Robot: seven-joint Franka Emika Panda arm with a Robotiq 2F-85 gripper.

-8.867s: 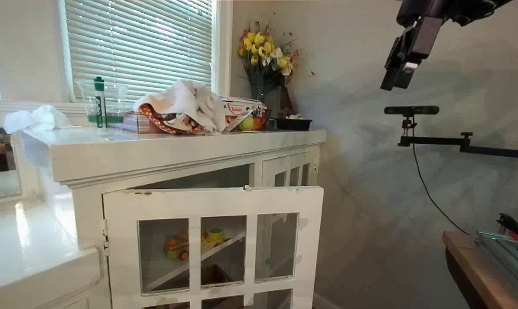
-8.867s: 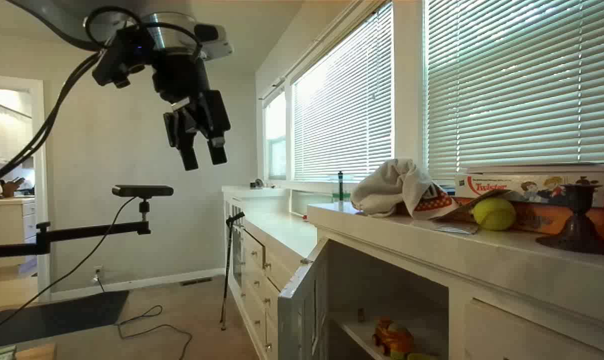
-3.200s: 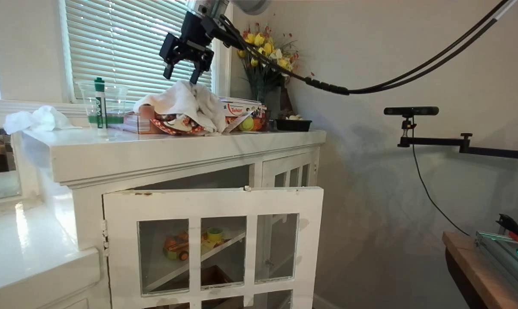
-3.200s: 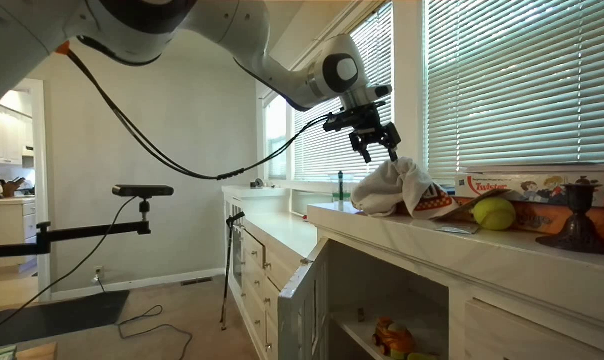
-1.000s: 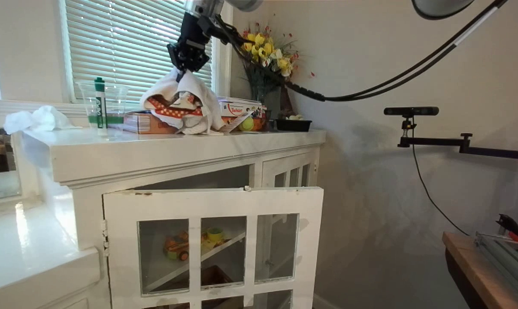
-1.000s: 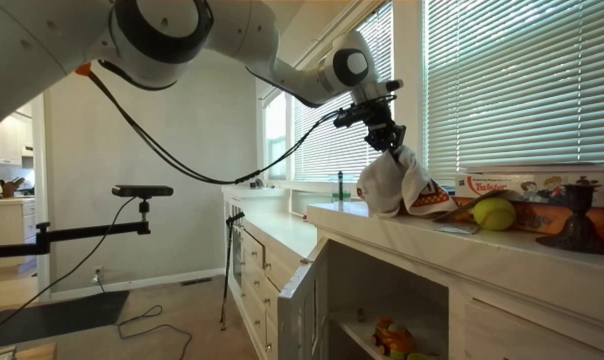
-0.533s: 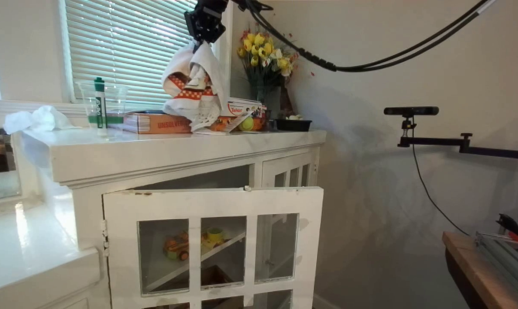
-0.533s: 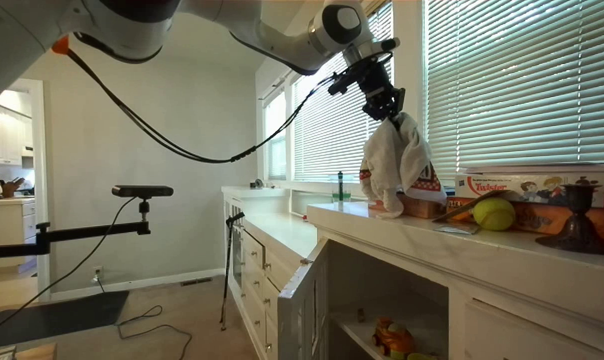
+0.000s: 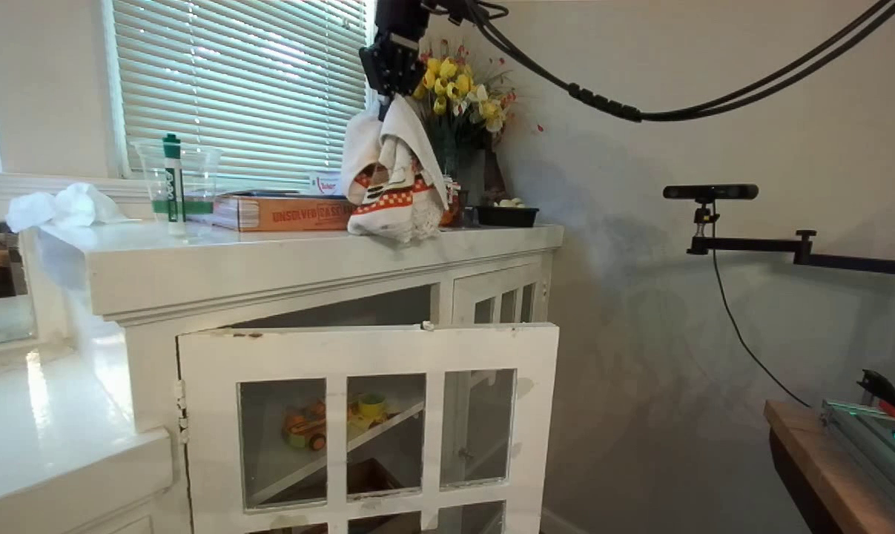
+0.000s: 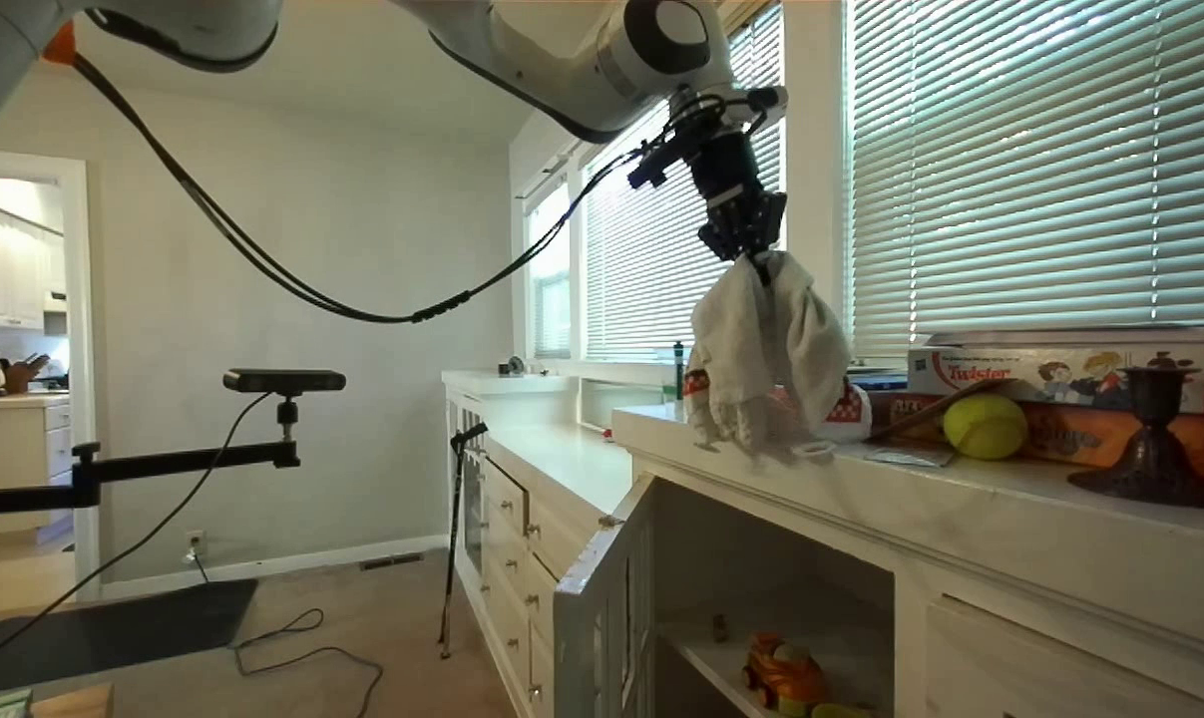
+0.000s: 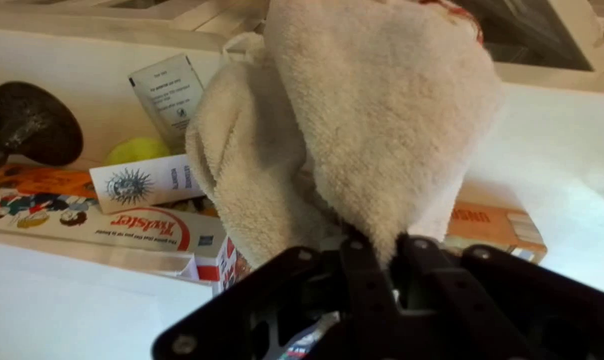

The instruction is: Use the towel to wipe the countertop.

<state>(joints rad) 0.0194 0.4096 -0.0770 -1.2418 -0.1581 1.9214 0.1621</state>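
The towel [image 9: 395, 170], white with red-checked trim, hangs in folds from my gripper [image 9: 385, 110]. In the wrist view the jaws are shut on a pinched peak of the towel [image 11: 382, 110], whose pale pile fills the middle. Its lower end reaches down to the front edge of the white countertop [image 9: 128, 236] and is blurred in an exterior view, where the towel [image 10: 761, 349] covers part of that edge. Whether the cloth touches the surface I cannot tell. The gripper [image 10: 759, 264] points downward above the counter, fingertips buried in the cloth.
An orange box [image 9: 299, 213], a green marker [image 9: 173, 178] and a clear cup [image 9: 204, 167] stand on the counter. Further along are a Twister box [image 10: 1060, 374], a tennis ball [image 10: 986, 427] and a dark candlestick [image 10: 1155, 439]. Below, a cabinet door [image 9: 365, 348] stands ajar.
Earlier the open gripper hovered over the heaped towel, then it shut on it. The towel rose off the orange box, then moved toward the counter's front edge and came down a little.
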